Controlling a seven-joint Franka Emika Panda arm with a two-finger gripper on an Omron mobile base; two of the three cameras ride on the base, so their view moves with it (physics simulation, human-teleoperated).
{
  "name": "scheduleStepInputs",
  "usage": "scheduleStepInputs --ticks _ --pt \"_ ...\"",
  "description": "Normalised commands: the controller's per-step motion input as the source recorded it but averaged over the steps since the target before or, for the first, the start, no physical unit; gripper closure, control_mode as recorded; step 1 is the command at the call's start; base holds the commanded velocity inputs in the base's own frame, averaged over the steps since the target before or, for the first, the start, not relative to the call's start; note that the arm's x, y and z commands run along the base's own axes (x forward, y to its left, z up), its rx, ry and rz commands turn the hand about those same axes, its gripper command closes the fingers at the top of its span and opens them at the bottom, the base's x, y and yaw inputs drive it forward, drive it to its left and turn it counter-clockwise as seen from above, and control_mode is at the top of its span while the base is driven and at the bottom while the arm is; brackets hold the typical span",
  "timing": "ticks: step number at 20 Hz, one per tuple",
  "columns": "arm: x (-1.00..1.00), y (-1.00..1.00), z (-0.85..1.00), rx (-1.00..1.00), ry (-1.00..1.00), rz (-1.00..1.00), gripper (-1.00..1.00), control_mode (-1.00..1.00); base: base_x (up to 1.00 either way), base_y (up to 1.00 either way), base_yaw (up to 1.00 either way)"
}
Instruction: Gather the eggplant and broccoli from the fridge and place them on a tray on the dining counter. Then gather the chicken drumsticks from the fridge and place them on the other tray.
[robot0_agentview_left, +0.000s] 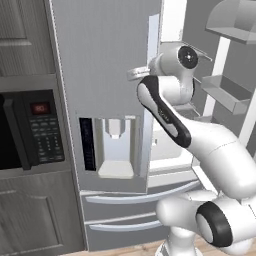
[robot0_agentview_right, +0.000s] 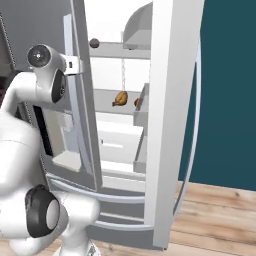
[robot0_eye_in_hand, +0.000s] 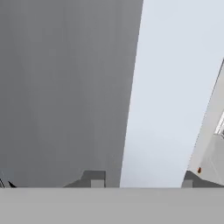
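Reaching past the fridge (robot0_agentview_left: 105, 60): its right door (robot0_agentview_right: 172, 100) stands wide, left door (robot0_agentview_right: 80, 100) ajar — I judge that's for access to the shelves.
Arm (robot0_agentview_left: 165, 107): elbow bent, wrist raised to the left door's edge, hand aimed inward.
Gripper (robot0_eye_in_hand: 142, 179): fingertips partly spread astride that door's handle, pinching nothing I can see.
Drumsticks (robot0_agentview_right: 120, 98): on a middle shelf — well apart from the gripper.
Eggplant, broccoli: can't locate them.

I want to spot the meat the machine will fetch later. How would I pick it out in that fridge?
Start at the open fridge in the right base view, its tall white door edge in front. Look past that edge to the middle shelf inside. The chicken drumstick lies there, a small golden-brown lump, a warm colour against the white interior.
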Motion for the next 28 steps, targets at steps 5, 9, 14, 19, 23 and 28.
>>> scheduleStepInputs --ticks 5,9,14,19,23,28 --pt "-0.89 0.92 0.00 -0.06 -0.04 0.18 1.00 -1.00 0.00 0.00 0.00" --pt "-0.91 0.98 0.00 -0.06 0.00 0.17 1.00 -1.00 0.00 0.00 0.00" --pt "-0.87 1.00 0.00 -0.06 0.00 0.16 1.00 -1.00 0.00 0.00 0.00" --pt "-0.85 0.80 0.00 -0.03 0.00 0.05 -1.00 -1.00 0.00 0.00 0.00" --pt "-0.99 -0.09 0.06 0.05 0.00 -0.07 -1.00 -1.00 0.00 0.00 0.00" --pt "-0.99 -0.79 0.15 0.19 0.00 -0.05 -1.00 -1.00 0.00 0.00 0.00"
